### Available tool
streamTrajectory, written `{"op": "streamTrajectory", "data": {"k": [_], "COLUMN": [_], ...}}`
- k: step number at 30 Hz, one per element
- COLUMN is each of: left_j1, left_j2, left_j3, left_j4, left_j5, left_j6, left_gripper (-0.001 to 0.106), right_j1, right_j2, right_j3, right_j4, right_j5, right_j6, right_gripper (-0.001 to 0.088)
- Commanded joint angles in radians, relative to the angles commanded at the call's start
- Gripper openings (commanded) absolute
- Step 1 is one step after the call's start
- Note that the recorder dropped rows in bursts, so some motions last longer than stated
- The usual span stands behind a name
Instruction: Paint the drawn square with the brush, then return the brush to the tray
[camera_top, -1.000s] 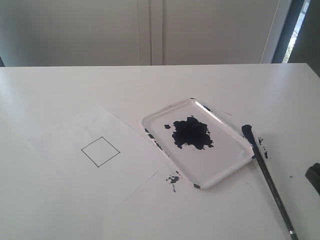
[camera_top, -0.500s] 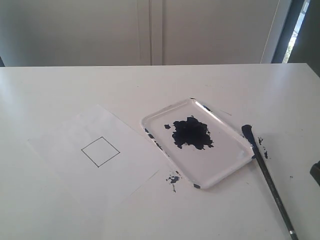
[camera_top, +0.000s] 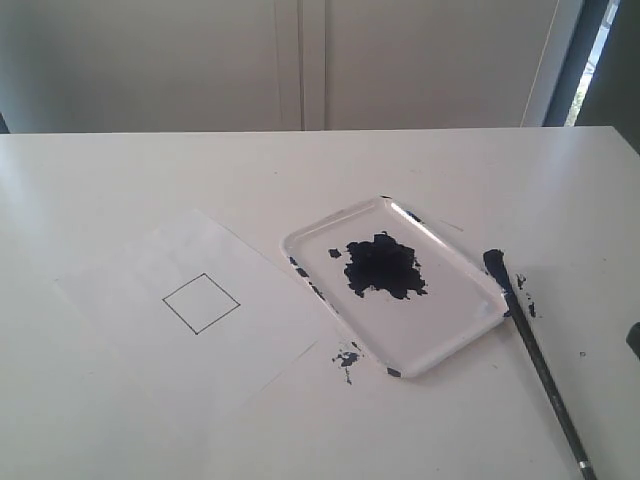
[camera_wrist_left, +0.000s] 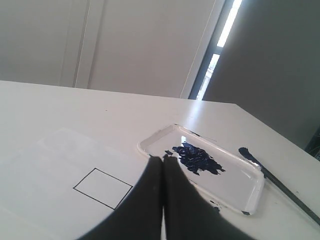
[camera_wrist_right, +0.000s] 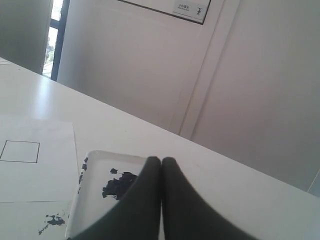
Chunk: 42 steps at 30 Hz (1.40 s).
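The drawn square (camera_top: 200, 302) is a blank black outline on the paper, left of the tray (camera_top: 452, 312). The tray holds a dark blue paint blot (camera_top: 382, 267). The brush (camera_top: 539, 365) lies on the table to the right of the tray, tip at the far end, and nothing holds it. My left gripper (camera_wrist_left: 162, 158) is shut and empty, hovering on the near side of the square (camera_wrist_left: 102, 188) and tray (camera_wrist_left: 236, 183); the brush (camera_wrist_left: 248, 154) lies beyond. My right gripper (camera_wrist_right: 161, 160) is shut and empty, facing the tray (camera_wrist_right: 90, 202). Only a dark sliver of it (camera_top: 634, 341) shows in the exterior view.
The white paper sheet (camera_top: 120, 285) lies slanted on the white table. Dark paint splatter (camera_top: 347, 356) marks the table by the tray's near corner. More flecks (camera_top: 526, 292) sit beside the brush tip. A pale wall stands behind the table's far edge.
The dark part of my right gripper at the exterior view's right edge has drawn further out to the right. Brush, tray and paper have not moved.
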Motion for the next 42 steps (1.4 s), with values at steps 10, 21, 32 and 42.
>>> {"op": "streamTrajectory", "data": {"k": [10,21,32,42], "left_j1": [0.0,0.0,0.0,0.0], "left_j2": [0.0,0.0,0.0,0.0], "left_j3": [0.0,0.0,0.0,0.0], "left_j4": [0.0,0.0,0.0,0.0], "left_j5": [0.0,0.0,0.0,0.0], "left_j6": [0.0,0.0,0.0,0.0], "left_gripper": [0.0,0.0,0.0,0.0], "right_j1": [0.0,0.0,0.0,0.0], "right_j2": [0.0,0.0,0.136,0.758], "right_j3": [0.0,0.0,-0.025,-0.255], "right_j4": [0.362,0.398,0.398,0.362], "right_j5": [-0.111,-0.163,-0.168,-0.109], "right_j6": [0.208,0.236,0.24,0.158], "right_gripper": [0.0,0.0,0.0,0.0]}}
